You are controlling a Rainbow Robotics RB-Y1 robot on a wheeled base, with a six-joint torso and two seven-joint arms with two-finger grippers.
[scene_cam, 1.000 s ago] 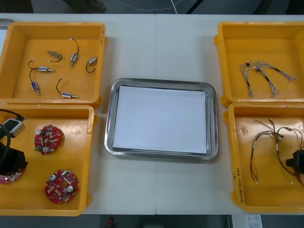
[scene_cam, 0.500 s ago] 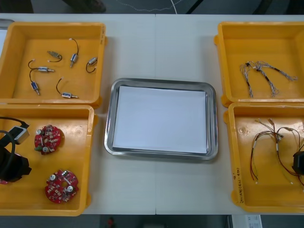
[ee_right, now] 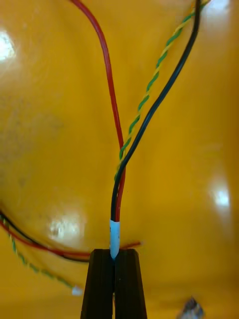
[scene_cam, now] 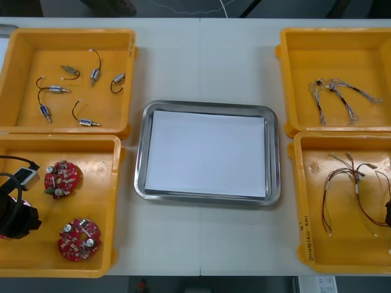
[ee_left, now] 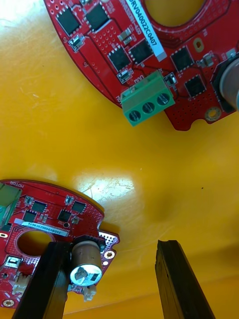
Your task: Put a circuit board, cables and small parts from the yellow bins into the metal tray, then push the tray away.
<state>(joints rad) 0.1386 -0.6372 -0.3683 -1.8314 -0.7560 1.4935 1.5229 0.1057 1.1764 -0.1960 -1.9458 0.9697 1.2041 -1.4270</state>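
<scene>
One light table (scene_cam: 201, 55). Four yellow bins (scene_cam: 67, 32), two to each side of the metal tray (scene_cam: 208, 105). One tray at the middle, white inside, nothing in it.

Two round red circuit boards (scene_cam: 62, 179) lying open in the near bin left of the tray. One bunch of twisted blue and white cables (scene_cam: 339, 94) in the far bin right of the tray. One tangle of red and yellow cables (scene_cam: 351, 189), with black strands among them, in the near bin right of the tray. Six small metal parts (scene_cam: 55, 89) scattered in the far bin left of the tray.

Left gripper (ee_left: 112, 244) low over the boards' bin, at the side away from the tray, fingers spread wide. Edge of one board (ee_left: 45, 219) between them, hard by one finger, not pinched.

Right gripper (ee_right: 115, 251) in the red and yellow cables' bin, at the side away from the tray. Fingers closed narrow on a white-sleeved end of that tangle, strands rising from the tips.
</scene>
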